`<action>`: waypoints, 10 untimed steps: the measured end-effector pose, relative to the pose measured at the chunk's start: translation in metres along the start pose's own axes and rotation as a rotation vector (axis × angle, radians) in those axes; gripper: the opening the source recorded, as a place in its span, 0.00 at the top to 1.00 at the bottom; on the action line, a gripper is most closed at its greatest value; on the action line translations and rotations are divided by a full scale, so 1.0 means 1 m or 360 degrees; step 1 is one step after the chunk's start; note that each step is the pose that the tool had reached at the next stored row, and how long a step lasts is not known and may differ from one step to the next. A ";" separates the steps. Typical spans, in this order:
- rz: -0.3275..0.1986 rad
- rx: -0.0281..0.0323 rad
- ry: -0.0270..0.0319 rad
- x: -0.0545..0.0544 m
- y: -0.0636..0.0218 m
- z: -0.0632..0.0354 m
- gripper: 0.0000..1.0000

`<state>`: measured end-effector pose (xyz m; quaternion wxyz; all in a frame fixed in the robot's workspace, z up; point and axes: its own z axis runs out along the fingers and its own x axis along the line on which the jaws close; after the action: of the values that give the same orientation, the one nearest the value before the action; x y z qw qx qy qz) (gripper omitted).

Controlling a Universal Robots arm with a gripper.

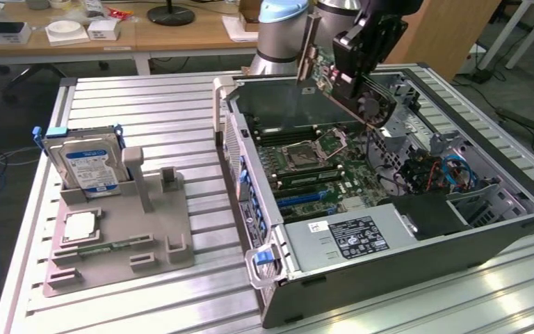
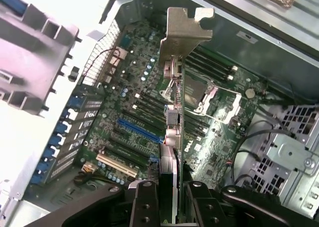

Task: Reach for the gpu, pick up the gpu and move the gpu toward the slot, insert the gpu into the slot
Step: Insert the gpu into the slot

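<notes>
Counted in the exterior view: one gpu [image 1: 327,69], one tool [image 1: 360,49], one open computer case [image 1: 416,271], one grey holder tray [image 1: 156,223], one hard drive [image 1: 86,163], one bare processor chip [image 1: 80,226] and one memory stick [image 1: 109,245], all on one slatted metal table [image 1: 137,97]. Tray at nine o'clock of the case. On the tray, hard drive upright at eleven o'clock, chip flat at nine, memory stick flat at about seven.

Inside the case, one motherboard [image 1: 313,174] with one processor socket [image 1: 300,156]. Seen from the wrist: one blue slot [image 2: 139,129], one cream slot [image 2: 117,167] and several black ones alongside.

Writing: blue-and-white label on the hard drive and a dark label [image 1: 355,236] with white print on the box at the case's six o'clock, both too small to read. On the motherboard [image 2: 124,87], white lettering [image 2: 192,148] looking like DELL.

Tool [image 2: 172,207] closed narrowly on the gpu [image 2: 174,77], fingers [image 2: 144,204] pressed against both faces of the thin card, with nothing else touched. Gpu held tilted in the air at twelve o'clock over the case, silver bracket end outermost from the tool, round fan [image 1: 375,104] on the lower face, clear of the motherboard and seated in no slot.
</notes>
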<state>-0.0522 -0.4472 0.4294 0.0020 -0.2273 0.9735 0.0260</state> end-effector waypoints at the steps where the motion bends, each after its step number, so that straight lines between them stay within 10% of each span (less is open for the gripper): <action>1: -0.0021 -0.00004 0.00011 0.000 0.0000 0.0000 0.73; 10: -0.0212 -0.00033 0.00106 0.000 -0.0001 0.0000 0.73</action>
<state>-0.0522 -0.4474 0.4294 0.0002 -0.2917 0.9562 0.0261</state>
